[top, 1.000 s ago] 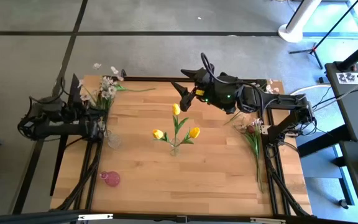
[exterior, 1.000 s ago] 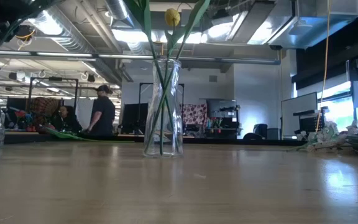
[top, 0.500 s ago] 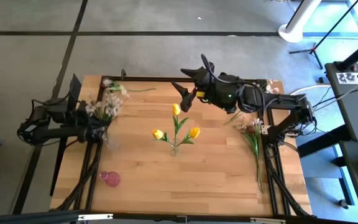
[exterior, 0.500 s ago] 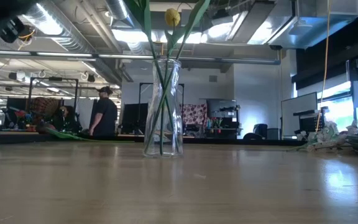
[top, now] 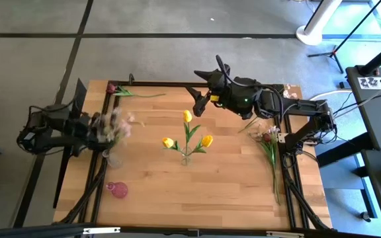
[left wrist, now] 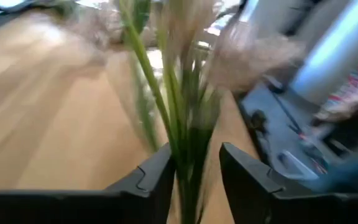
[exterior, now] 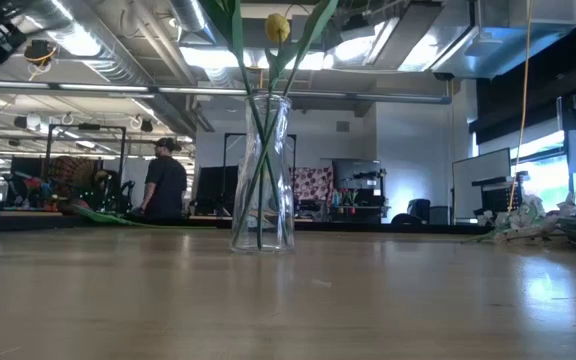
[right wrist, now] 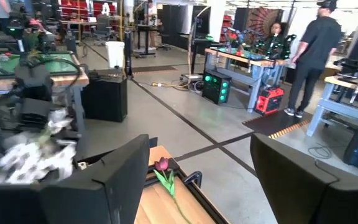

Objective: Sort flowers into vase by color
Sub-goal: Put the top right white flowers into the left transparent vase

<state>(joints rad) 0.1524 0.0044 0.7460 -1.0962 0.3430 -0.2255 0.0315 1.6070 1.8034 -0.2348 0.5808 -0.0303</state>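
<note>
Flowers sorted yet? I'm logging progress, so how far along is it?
Done: three yellow tulips stand in the middle vase. In hand: white-pink sprays sit between the left gripper fingers, over the left vase. Left: a dark red bloom and the pile by the open, empty right gripper.

no legible text — markings too small

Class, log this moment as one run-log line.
left gripper: open around white spray stems | right gripper: open, empty | tulips: in vase
</note>
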